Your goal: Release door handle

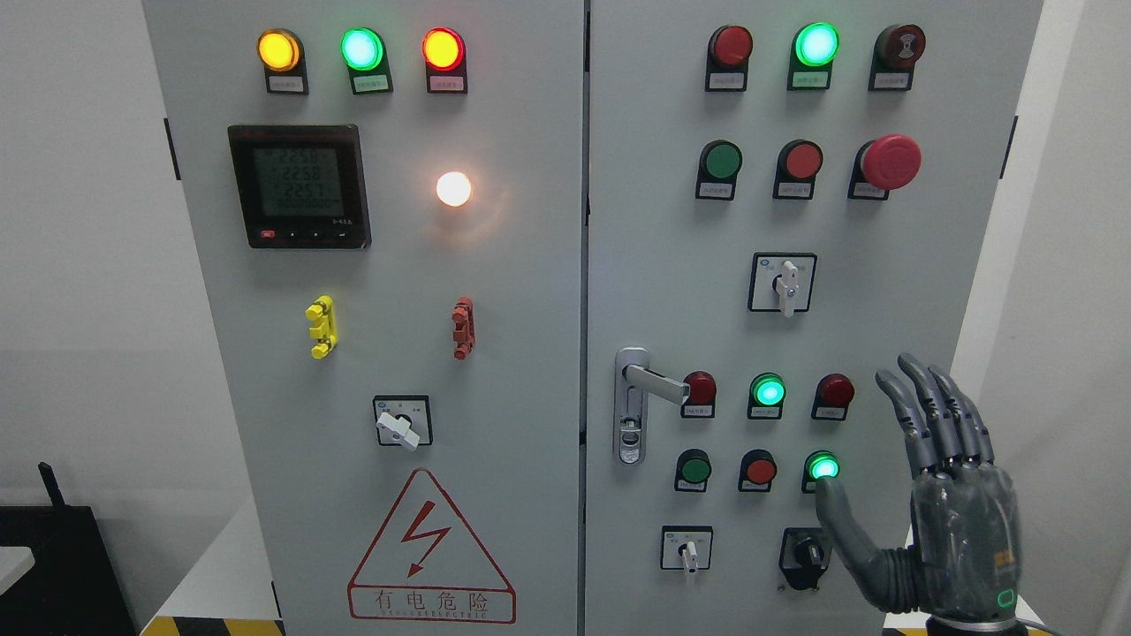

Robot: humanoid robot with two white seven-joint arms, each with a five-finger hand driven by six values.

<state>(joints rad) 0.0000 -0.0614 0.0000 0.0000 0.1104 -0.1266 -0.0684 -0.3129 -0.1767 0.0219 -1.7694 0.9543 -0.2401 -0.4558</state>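
right hand [945, 495] at lower right of frame: dark grey, jointed, glossy plastic; fingers [928, 411] spread and upright, thumb out to the left, holding nothing, well apart from the handle. door handle [645, 397] at lower centre: brushed silver metal lever on a long rounded plate, lever pointing right, near a red lamp [701, 389]. behind it, grey painted steel cabinet door [671, 265] with round lit green lamps [768, 390], a red mushroom button [891, 162], rotary switches [784, 283].

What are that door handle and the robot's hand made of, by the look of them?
The door handle looks like brushed or matt silvery metal, with soft highlights. The right hand seems dark grey plastic, its fingers matt and jointed, the back smoky and slightly translucent.
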